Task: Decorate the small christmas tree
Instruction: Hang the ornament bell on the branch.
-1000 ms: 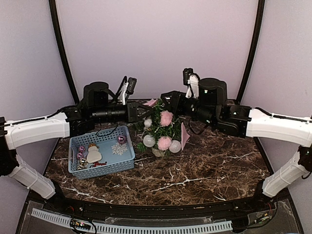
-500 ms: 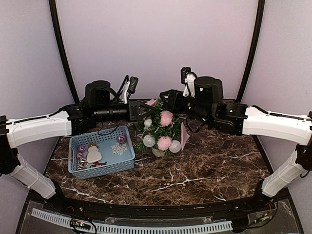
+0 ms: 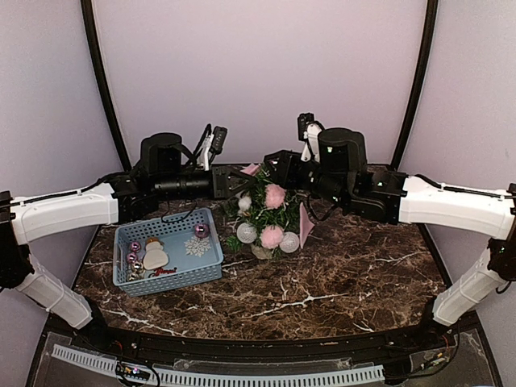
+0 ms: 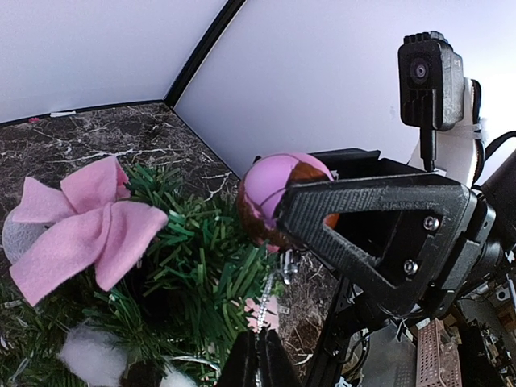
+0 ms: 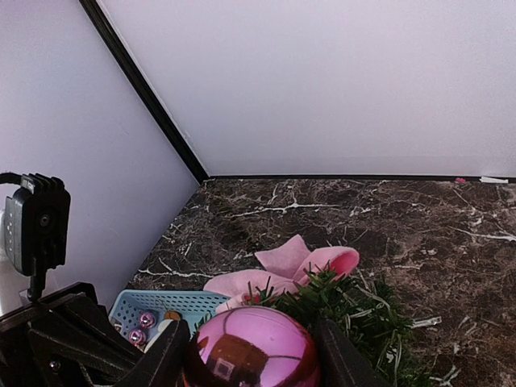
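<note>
Right gripper (image 5: pixel 253 364) first: its two fingers (image 5: pixel 165 355) sit partway apart with a shiny pink bauble (image 5: pixel 250 343) clamped between them, so we're calling that a solid hold. Just past the bauble is the top of the small christmas tree (image 5: pixel 355 318), with a pink bow (image 5: pixel 282 270) lying on the needles a bit beyond the fingertips.

Facing it, the left gripper (image 4: pixel 258 360) has its tips pressed flat together (a thin silvery thread (image 4: pixel 263 302) runs from near them up toward the bauble, but we can't tell if it's actually pinched). Green needles crowd right beside those tips.

Further out, the tree stands on the marble table (image 3: pixel 339 282) below and between the two grippers. A blue basket (image 3: pixel 169 285) with a few ornaments in it sits under the left arm, near the tree.
</note>
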Robot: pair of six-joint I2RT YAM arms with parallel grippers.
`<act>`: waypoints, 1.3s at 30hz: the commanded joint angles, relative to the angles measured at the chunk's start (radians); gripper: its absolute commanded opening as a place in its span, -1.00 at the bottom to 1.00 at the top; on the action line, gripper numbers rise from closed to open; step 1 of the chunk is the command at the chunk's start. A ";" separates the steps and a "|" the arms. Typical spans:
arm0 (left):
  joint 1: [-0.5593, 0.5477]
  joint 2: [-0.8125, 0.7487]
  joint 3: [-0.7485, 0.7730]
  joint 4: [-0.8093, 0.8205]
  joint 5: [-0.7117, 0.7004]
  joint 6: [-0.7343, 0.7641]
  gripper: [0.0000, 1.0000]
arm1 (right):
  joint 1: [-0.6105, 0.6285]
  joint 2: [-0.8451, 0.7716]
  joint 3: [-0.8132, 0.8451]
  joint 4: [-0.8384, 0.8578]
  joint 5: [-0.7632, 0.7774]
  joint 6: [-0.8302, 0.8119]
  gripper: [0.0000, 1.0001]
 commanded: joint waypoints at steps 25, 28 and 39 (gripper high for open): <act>0.010 -0.007 -0.039 -0.001 0.025 -0.002 -1.00 | -0.001 -0.023 -0.002 -0.012 0.036 -0.002 -0.11; 0.010 -0.005 -0.042 -0.004 0.023 0.001 -1.00 | 0.000 -0.025 -0.005 -0.014 0.042 -0.002 -0.10; 0.010 0.004 -0.036 -0.001 0.030 0.029 -1.00 | 0.003 -0.035 0.007 -0.025 0.034 -0.001 -0.11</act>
